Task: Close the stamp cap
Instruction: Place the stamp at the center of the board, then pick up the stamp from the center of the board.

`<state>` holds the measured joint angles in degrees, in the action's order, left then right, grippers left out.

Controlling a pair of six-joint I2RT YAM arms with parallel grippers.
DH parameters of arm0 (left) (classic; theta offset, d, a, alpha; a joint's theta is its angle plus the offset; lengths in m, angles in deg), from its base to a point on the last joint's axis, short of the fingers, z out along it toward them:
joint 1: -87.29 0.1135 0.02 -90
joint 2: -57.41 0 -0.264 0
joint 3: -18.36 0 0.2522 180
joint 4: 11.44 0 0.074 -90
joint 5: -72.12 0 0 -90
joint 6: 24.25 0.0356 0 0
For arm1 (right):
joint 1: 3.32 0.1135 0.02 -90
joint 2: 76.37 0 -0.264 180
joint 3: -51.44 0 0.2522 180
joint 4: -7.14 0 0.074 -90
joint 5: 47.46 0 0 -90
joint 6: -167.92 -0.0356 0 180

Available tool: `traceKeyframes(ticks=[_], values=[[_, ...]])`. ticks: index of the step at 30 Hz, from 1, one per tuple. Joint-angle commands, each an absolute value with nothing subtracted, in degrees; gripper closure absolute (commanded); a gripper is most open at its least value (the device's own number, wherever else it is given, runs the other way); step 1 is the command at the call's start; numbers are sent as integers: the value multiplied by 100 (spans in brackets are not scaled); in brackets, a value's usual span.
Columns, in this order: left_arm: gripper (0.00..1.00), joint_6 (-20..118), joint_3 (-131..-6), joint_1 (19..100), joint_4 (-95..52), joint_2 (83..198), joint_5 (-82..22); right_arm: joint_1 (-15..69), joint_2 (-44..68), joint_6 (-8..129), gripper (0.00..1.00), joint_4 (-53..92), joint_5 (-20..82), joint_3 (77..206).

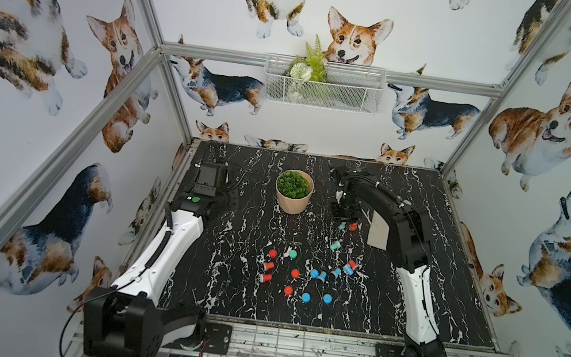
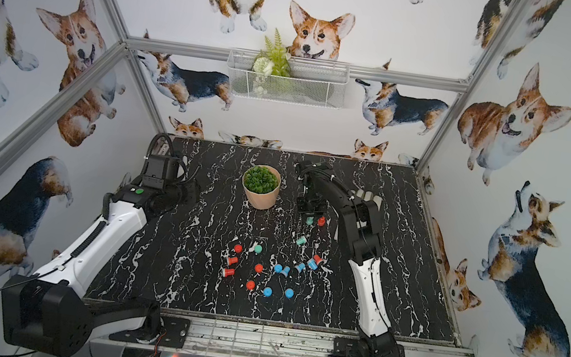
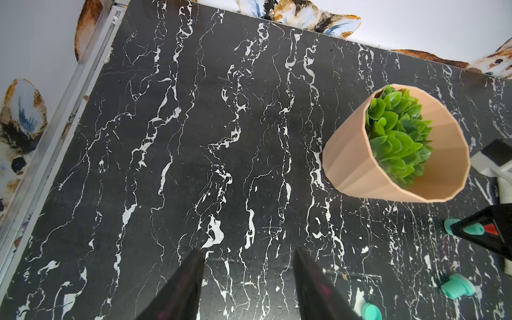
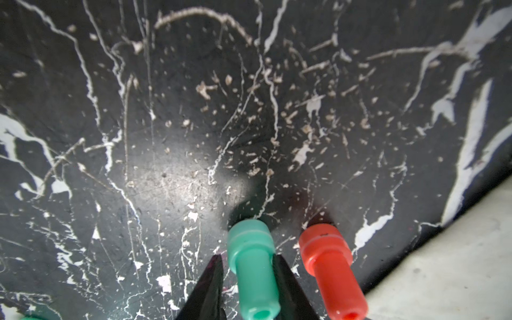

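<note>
A teal-green stamp stands on its wide end on the black marble table, with a red stamp upright beside it. My right gripper is low over the table with a finger on each side of the green stamp's stem. A narrow gap shows at one finger, so the jaws are slightly open and not clamped. Both top views show the green stamp and the red stamp under that gripper. My left gripper hangs open above bare table, holding nothing.
A beige pot with a green plant stands at the back middle. Several red, blue and green stamps and caps lie scattered mid-table. A beige glove lies just right of the two upright stamps, partly under the right arm.
</note>
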<state>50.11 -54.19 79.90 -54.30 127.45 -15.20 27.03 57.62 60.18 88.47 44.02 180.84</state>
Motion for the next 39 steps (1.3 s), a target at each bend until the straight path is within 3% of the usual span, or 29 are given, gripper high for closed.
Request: traceKeyframes(ticks=[1,15,22,27,32,39], values=[[44,5010,-5438,8000,-5376,12728,-1531,2700,5661,6043,65,8917,4441,18152],[44,5013,-5429,8007,-5376,12710,-1520,2700,5155,6030,64,9216,4610,18263],[44,5011,-5438,8000,-5376,12711,-1524,2962,4333,6246,65,9095,4390,17433],[44,5011,-5438,8007,-5367,12711,-1533,3413,3721,7818,67,8630,3885,16492],[44,5010,-5438,8003,-5359,12702,-1540,3615,2937,9741,69,8005,2694,15267],[44,4997,-5438,8000,-5361,12682,-1566,3922,2245,12756,70,7862,2302,14303]])
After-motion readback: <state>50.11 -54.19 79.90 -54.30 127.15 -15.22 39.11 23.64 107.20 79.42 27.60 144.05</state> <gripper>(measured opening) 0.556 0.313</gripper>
